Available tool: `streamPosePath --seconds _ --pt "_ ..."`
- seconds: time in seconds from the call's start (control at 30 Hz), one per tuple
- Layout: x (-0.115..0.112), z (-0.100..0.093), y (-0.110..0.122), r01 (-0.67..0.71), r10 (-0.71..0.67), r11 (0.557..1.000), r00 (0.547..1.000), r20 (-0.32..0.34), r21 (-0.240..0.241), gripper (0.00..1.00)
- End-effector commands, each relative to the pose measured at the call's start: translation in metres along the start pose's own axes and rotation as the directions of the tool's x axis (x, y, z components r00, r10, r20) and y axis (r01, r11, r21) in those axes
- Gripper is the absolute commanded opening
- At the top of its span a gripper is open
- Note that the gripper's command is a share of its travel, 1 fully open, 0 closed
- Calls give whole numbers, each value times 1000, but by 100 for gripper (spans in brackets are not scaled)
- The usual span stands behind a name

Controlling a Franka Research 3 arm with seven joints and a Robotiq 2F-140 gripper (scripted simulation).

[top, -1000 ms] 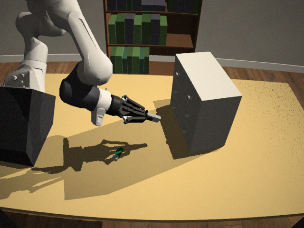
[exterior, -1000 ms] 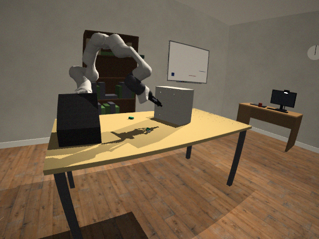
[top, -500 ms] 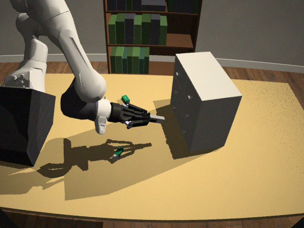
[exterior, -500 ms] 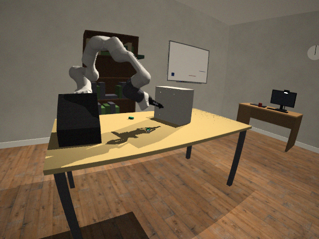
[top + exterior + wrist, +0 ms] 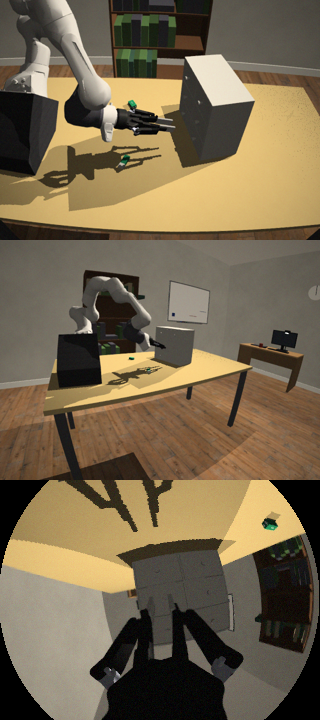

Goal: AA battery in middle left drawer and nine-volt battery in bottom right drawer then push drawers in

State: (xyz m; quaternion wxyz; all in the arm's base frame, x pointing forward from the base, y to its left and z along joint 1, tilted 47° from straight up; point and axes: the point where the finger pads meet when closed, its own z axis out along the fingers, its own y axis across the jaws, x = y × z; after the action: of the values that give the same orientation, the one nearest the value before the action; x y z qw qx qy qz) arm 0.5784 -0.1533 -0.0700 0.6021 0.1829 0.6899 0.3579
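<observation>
The claw (image 5: 173, 123) (image 5: 164, 347) (image 5: 161, 601) is raised above the yellow surface (image 5: 232, 186) (image 5: 134, 387) (image 5: 210, 515) and aimed at the drawer fronts of the small chest (image 5: 219, 80) (image 5: 174, 345) (image 5: 202, 582), its two fingers a little apart with nothing between them. In the top view the pale fingertips end near the chest's front, short of the knobs; which drawer they line up with, I cannot tell. The wrist view shows the fronts in two columns and three rows, and every drawer looks pushed in. The chest stands upright, with a pale top and shaded grey sides. The AA battery (image 5: 124, 161) (image 5: 148, 370), green with a silvery grey end, lies on its side on the surface, out in front of the chest and partly within the shadow cast by the claw. The nine-volt battery (image 5: 132, 103) (image 5: 131, 358) (image 5: 270, 524), a small green block, lies on the surface too, well apart from the AA battery and on the side nearer the bookshelf (image 5: 111, 46) (image 5: 137, 286) (image 5: 260, 590). The white arm (image 5: 85, 67) (image 5: 138, 308) reaches across from beside a big black block (image 5: 15, 134) (image 5: 78, 358) at the opposite end from the chest.

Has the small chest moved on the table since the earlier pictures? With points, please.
No. In the top view, the small chest (image 5: 231, 129) (image 5: 174, 345) (image 5: 165, 570) stands at the same place against the bookshelf (image 5: 111, 46) (image 5: 136, 283) (image 5: 260, 590) behind it.
</observation>
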Motion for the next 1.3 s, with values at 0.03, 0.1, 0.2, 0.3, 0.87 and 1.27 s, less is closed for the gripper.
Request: streamPosePath --seconds 0.03,0.1,0.2,0.3,0.87,1.27 --pt "-3 1 -1 25 -25 1000 1000 8 1 20" --pt "-3 1 -1 25 -25 1000 1000 8 1 20" --pt "-3 1 -1 25 -25 1000 1000 8 1 20" --pt "-3 1 -1 25 -25 1000 1000 8 1 20" --pt "7 14 -1 25 -25 1000 1000 8 1 20" --pt "42 61 -2 25 -25 1000 1000 8 1 20"
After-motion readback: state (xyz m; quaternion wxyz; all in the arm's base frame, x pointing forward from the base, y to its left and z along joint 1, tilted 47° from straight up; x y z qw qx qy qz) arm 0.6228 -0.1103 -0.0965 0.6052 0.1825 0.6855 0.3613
